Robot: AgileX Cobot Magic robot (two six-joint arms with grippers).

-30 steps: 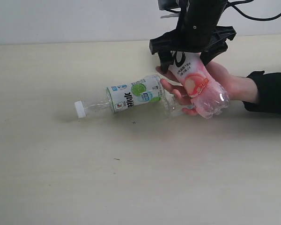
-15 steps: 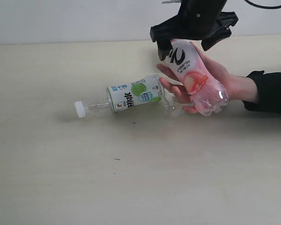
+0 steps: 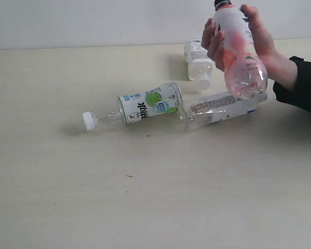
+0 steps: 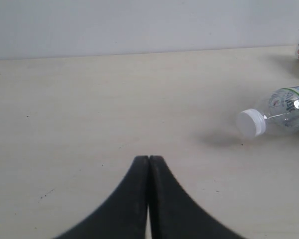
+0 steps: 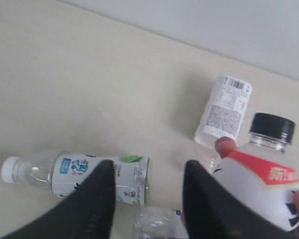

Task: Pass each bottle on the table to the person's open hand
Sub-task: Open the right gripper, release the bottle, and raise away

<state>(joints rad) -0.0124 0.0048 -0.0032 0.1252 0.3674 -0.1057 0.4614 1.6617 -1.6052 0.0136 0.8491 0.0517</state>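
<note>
Jaws of the left gripper (image 4: 148, 162) are pressed together with nothing between them, low over the bare table (image 4: 89, 99) and well off to the cap side of the green bottle (image 3: 150, 104). That bottle lies on its side, its white cap (image 3: 88, 120) pointing away from the other bottles. Just past its base lies a white bottle (image 3: 217, 108), also on its side, with its base turned toward the green bottle; the clear plastic makes it hard to say whether the two touch. Behind the green bottle's base end, nearer the wall, a second white bottle (image 3: 198, 61) lies on the table with its cap toward the camera. Further from the green bottle, above the near white one, the hand (image 3: 256, 33) is wrapped around the pink bottle (image 3: 236, 49). It holds that bottle clear of the table, tilted, black cap up and clear base down. The right gripper (image 5: 149, 167) hangs above the green bottle with its jaws spread, pinching nothing and apart from the pink bottle.
</note>
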